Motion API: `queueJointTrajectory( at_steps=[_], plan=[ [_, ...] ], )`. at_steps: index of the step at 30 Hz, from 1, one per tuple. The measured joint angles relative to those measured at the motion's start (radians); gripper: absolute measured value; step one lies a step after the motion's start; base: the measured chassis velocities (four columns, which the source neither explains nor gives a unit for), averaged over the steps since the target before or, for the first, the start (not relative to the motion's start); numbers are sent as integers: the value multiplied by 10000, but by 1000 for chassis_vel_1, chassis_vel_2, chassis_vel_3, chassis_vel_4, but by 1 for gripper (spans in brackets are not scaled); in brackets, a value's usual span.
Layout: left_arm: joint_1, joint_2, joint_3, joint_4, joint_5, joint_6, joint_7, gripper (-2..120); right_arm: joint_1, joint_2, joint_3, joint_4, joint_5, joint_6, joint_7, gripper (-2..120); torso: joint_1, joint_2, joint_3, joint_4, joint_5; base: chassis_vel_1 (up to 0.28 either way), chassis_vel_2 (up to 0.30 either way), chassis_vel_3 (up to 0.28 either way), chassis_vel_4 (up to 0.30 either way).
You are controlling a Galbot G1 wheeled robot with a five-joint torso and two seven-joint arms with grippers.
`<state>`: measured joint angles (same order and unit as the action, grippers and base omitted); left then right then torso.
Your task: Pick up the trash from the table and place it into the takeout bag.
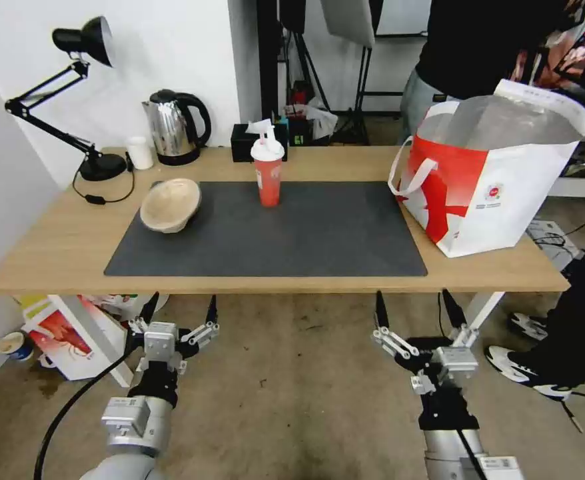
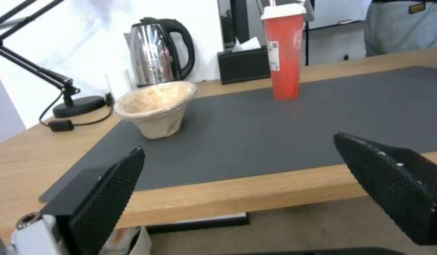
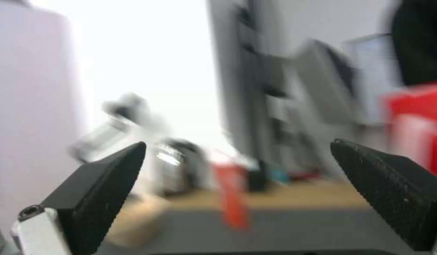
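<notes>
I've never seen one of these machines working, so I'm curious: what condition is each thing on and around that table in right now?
Pulp bowl: tilted on the mat, empty-looking, untouched.
Drink cup: upright, lid and straw on.
Takeout bag: standing at the table's right end, mouth open.
Kettle: upright, lid closed.
Desk lamp: arm folded, head up.
Left gripper: open, below the table's near edge.
Right gripper: open, below the near edge.

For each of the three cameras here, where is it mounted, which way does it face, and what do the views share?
Head view: high on the robot, looking down at the table; left end effector and right end effector open below the near edge.
Left wrist view: low, facing across the mat at the beige pulp bowl and red drink cup; own fingers show.
Right wrist view: low, blurred, facing the table; own fingers show.
Shared: cup, bowl, kettle.
</notes>
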<state>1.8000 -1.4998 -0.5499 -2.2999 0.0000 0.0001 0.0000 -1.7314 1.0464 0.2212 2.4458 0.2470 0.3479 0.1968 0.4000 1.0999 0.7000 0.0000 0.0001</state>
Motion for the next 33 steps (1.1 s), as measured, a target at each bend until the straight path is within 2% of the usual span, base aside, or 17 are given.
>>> queueJointTrajectory(
  at_steps=[3, 4, 8, 14, 16, 18, 22, 23, 24, 27, 28, 31, 33],
  plan=[
    [0, -3, 0, 0, 0, 0, 0, 100, 767, -741, 304, 536, 1737, -365, -1038, 100, 0, 0, 1, 2, -3, 0, 0, 0, 0],
    [0, -3, 0, 0, 0, 0, 0, 100, 767, -741, 304, 536, 1737, -365, -1038, 100, 0, 0, 1, 2, -3, 0, 0, 0, 0],
    [0, -2, 0, 0, 0, 0, 0, 100, 1459, -1462, 388, 582, 3433, -765, -1870, 100, 0, 0, 1, -1, 1, 0, 0, 0, 0],
    [0, -2, 0, 0, 0, 0, 0, 100, 2504, -2310, 314, 506, 4369, -894, -2442, 100, 0, 2, 1, -2, 0, 0, 0, 0, 0],
    [0, 0, 0, 0, 0, 0, 0, 100, 3203, -2724, 220, 332, 5124, -1122, -2542, 100, 0, 2, 1, -1, 0, 0, 0, 0, 0],
    [0, -3, -1, 0, 0, 0, 0, 100, 3343, -2794, 202, 303, 5297, -1192, -2546, 100, 0, 2, 1, 0, -1, 0, 0, 0, 0],
    [0, -1, 0, 0, 0, 0, 0, 100, 5147, -3407, -213, -262, 7129, -1834, -2394, 100, 0, 2, 1, -2, 1, 0, 0, 0, 0],
    [0, -1, 0, 0, 0, 0, 0, 100, 5147, -3407, -213, -262, 7129, -1834, -2394, 100, 0, 2, 1, -2, 1, 0, 0, 0, 0],
    [0, -2, -1, 0, 0, 0, 0, 100, 6091, -3608, -552, -507, 7654, -2204, -2123, 100, 0, 2, 1, 1, 0, 0, 0, 0, 0],
    [0, -3, 0, 0, 0, 0, 0, 100, 7679, -3727, -1444, -1027, 7977, -2735, -1580, 100, 0, 2, 2, 1, -2, 0, 0, 0, 0],
    [0, -3, 0, 0, 0, 0, 0, 100, 7679, -3727, -1444, -1027, 7977, -2735, -1580, 100, 0, 2, 2, 1, -2, 0, 0, 0, 0],
    [-1, -1, 1, 0, 0, 0, 0, 100, 8973, -3566, -2474, -1540, 8131, -3339, -961, 100, 1, 1, 2, -1, -1, 0, 0, 0, 0],
    [0, -2, -1, 0, 0, 0, 0, 100, 9240, -3508, -2693, -1647, 8140, -3545, -743, 100, 0, 1, 2, 0, -1, 0, 0, 0, 0]
  ],
)
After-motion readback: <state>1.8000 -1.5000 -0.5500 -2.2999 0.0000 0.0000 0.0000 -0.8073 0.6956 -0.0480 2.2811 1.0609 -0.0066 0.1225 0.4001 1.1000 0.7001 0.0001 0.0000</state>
